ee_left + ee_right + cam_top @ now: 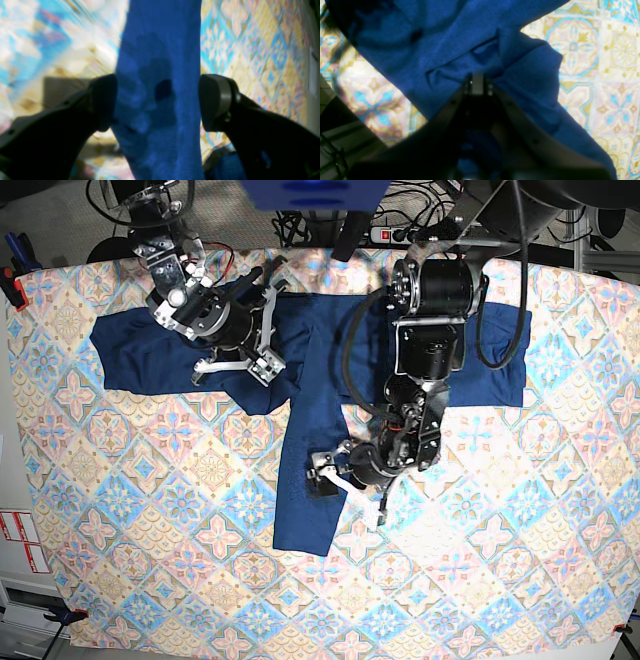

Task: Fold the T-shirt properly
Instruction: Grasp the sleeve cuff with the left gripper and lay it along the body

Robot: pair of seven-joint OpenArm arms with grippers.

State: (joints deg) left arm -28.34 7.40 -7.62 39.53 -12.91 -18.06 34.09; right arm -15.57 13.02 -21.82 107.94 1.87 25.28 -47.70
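The T-shirt (pixel 330 340) is dark blue and lies spread across the far half of the table, with one long strip (pixel 305 500) running toward the near edge. My left gripper (pixel 348 492) stands open over that strip. In the left wrist view its fingers (pixel 215 100) flank the blue strip (pixel 160 75), the left one at the cloth's edge, the right one just clear of it. My right gripper (pixel 265 365) sits on the shirt's left part. Its tips (pixel 476 83) are shut on a bunched fold of the T-shirt (pixel 460 50).
A tiled-pattern cloth (pixel 200 580) covers the whole table. Cables and a power strip (pixel 400 230) lie behind the far edge. A red clamp (pixel 10 280) holds the left edge. The left arm's body (pixel 430 330) stands over the shirt's right part.
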